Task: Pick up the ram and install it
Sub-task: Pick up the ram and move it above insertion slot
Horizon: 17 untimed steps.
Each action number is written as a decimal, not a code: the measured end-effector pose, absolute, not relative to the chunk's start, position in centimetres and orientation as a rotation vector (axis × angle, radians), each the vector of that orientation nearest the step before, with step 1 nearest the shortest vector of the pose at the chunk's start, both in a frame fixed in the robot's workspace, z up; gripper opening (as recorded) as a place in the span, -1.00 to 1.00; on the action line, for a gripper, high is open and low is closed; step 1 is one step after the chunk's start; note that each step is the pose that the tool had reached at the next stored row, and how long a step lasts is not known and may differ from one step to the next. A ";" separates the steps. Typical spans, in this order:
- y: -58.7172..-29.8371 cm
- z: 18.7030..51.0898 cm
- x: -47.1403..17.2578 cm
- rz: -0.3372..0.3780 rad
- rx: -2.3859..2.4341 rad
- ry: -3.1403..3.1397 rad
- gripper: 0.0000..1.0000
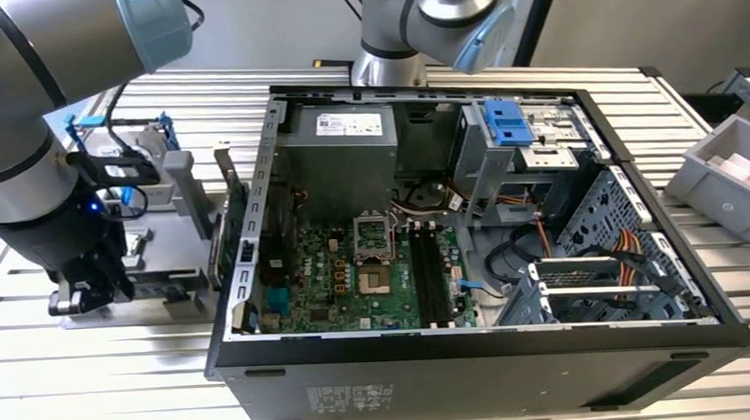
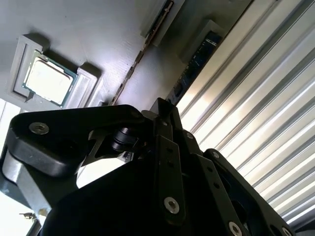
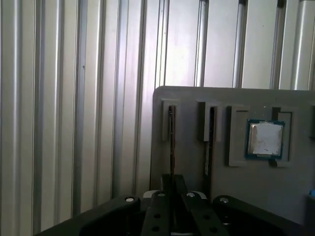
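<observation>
1. A slatted metal table is seen under everything. An open computer case is laid on it, with the motherboard exposed.
2. The arm is reached down at 9 o'clock of the case in the exterior view, onto a grey holder plate.
3. Black memory slots are seen on the motherboard, at roughly 3 o'clock of the processor socket. They appear unfilled, so the install is judged not done.
4. The gripper is set low on the holder. It is drawn in narrow, and the ram's middle is taken between its fingers. This is judged a grip, not just a straddle.
5. The ram is stood on edge in the holder slot nearest the plate's edge and is not lifted out. A second stick is slotted just beside it, and a processor chip is seated further along.
6. Risks, as judged:
   - The stick is held near its middle on a thin edge, so it could be tilted and jammed in its slot when pulled.
   - If it jams, the holder could be dragged along.
   - A thin board could be twisted or slipped in the pads, and alignment with the motherboard slots would be spoiled.
   - The neighbouring stick could be clipped, being so close.
</observation>
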<state>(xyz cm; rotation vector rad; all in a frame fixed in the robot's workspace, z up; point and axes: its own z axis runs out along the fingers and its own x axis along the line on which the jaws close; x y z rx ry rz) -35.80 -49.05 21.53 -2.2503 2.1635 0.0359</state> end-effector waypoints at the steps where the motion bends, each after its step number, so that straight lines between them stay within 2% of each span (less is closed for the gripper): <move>1: -49.1 21.6 -35.8 0.036 -2.250 2.164 -1.00; 17: -49.0 23.5 -35.8 0.050 -2.206 2.193 -1.00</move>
